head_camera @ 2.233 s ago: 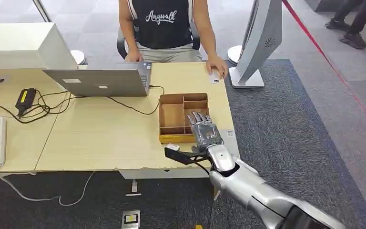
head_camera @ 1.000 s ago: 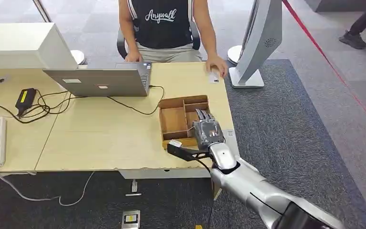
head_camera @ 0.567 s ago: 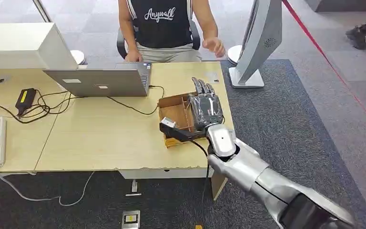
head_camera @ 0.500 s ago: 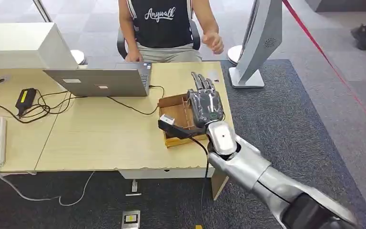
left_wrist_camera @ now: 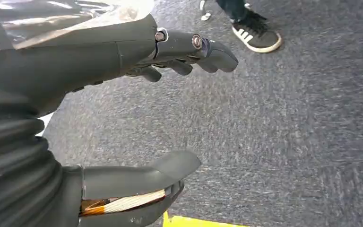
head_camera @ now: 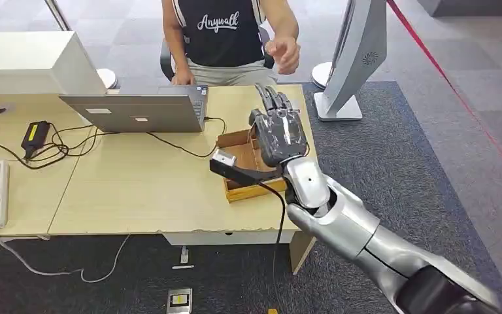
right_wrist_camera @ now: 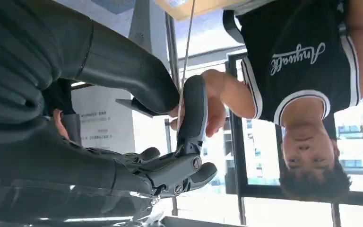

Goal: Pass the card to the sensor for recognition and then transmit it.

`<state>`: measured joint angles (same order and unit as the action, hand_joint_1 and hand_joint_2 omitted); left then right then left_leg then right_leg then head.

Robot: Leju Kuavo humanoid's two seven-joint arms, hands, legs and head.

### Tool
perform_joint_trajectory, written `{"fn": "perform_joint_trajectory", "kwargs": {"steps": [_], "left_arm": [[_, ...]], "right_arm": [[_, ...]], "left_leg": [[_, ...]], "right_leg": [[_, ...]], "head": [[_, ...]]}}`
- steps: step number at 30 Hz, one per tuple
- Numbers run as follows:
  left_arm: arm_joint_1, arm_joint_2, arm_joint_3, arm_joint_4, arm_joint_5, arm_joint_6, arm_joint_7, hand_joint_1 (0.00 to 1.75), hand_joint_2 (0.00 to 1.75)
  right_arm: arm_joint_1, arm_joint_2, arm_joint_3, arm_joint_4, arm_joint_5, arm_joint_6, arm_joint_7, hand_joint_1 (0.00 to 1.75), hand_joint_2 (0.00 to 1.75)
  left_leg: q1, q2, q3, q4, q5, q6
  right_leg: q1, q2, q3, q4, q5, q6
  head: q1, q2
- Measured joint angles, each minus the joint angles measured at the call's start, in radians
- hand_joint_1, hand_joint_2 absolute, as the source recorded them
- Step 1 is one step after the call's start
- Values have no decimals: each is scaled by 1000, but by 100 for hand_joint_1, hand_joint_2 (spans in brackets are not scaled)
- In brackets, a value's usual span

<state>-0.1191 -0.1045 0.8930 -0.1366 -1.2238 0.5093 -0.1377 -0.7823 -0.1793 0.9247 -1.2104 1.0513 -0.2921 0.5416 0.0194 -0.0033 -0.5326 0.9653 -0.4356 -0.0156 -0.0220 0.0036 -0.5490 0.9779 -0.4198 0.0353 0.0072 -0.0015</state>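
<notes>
Right hand [head_camera: 280,134] was raised above the far edge of the tray [head_camera: 251,191], back of the hand to the head camera, fingers pointing away from the tray toward the person's hand [head_camera: 285,52], which hung in the air beyond the tray and apart from the robot's.

The right wrist view had a thin pale edge between thumb and fingers. Read that as the card [right_wrist_camera: 185,56] seen edge-on, pinched there. So: right hand grasping the card, but low confidence because only the edge showed. By that reading the card was off the surface [head_camera: 137,176], up above the tray's far side.

Left hand [left_wrist_camera: 90,56] was released, fingers apart, nothing in it, hanging over carpet.

Handling, as a judgement:
- The card is light, stiff and flat with slick faces. A thumb-to-finger pinch on the faces is the only sane hold.
- It is likely to pivot or slide out if the pinch sits near one corner. Hold it toward one short end and leave the rest free for the reader and for the person to take.
- Little squeeze needed, since too much bows it.

Couldn't tell which thing was the sensor.
</notes>
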Motion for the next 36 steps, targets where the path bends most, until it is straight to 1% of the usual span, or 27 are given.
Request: {"fn": "perform_joint_trajectory", "kwargs": {"steps": [2, 4, 6, 9, 13, 15, 20, 25, 28, 36], "left_arm": [[0, 0, 1, 0, -19, -8, -17, 0, 175], [-1, 0, 1, 0, -39, -13, -26, 0, 175], [-3, 0, 1, 0, -54, -16, -28, 0, 175], [-3, 0, 1, 0, -62, -18, -28, 0, 175], [-3, 0, 2, 0, -68, -19, -28, 0, 175], [-4, 0, 2, 0, -77, -19, -28, 0, 175], [-5, 0, 3, 0, -88, -21, -28, 0, 175], [-5, 0, 3, 0, -101, -21, -27, 0, 175], [-3, 0, 3, 0, -106, -21, -22, 0, 175], [-3, 0, 10, 0, -114, -24, -22, 0, 175]], "right_arm": [[-28, 5, 1, 17, -33, 22, -35, 175, 175], [-75, 17, 5, 63, -65, 36, -67, 175, 175], [-119, 31, 10, 112, -90, 45, -87, 175, 175], [-166, 50, 12, 167, -100, 51, -96, 175, 175], [-196, 71, 20, 226, -111, 61, -100, 175, 175], [-223, 91, 29, 274, -124, 70, -104, 175, 175], [-295, 141, 51, 402, -126, 88, -88, 175, 175], [-325, 176, 72, 496, -118, 92, -54, 175, 175], [-332, 185, 83, 536, -118, 90, -35, 175, 175], [-356, 198, 100, 611, -119, 88, -18, 175, 175]], "left_leg": [[0, 0, 0, 0, 0, 0], [0, 0, 0, 0, 0, 0], [0, 0, 0, 0, 0, 0], [0, 0, 0, 0, 1, 0], [0, 0, -1, 0, 1, 0], [0, 0, -1, 0, 1, 0], [0, 0, -1, 0, 1, 0], [0, 0, -1, 0, 1, 0], [0, 0, -1, 0, 1, 0], [0, 0, -1, 0, 1, 0]], "right_leg": [[0, 0, 0, 0, 0, 0], [0, 0, 0, 0, 0, 0], [0, 0, 0, 0, 0, 0], [0, 0, 0, 0, 0, 0], [0, 0, 0, 0, 0, 0], [0, 0, -1, 0, 0, 0], [0, 0, -1, 0, 0, 0], [0, 0, -1, 0, 0, 0], [0, 0, -1, 0, 0, 0], [0, 0, -1, 0, 0, 0]], "head": [[0, 0], [0, 0], [0, 0], [0, 0], [0, 0], [0, 0], [0, 0], [0, 0], [0, 0], [0, 0]]}}
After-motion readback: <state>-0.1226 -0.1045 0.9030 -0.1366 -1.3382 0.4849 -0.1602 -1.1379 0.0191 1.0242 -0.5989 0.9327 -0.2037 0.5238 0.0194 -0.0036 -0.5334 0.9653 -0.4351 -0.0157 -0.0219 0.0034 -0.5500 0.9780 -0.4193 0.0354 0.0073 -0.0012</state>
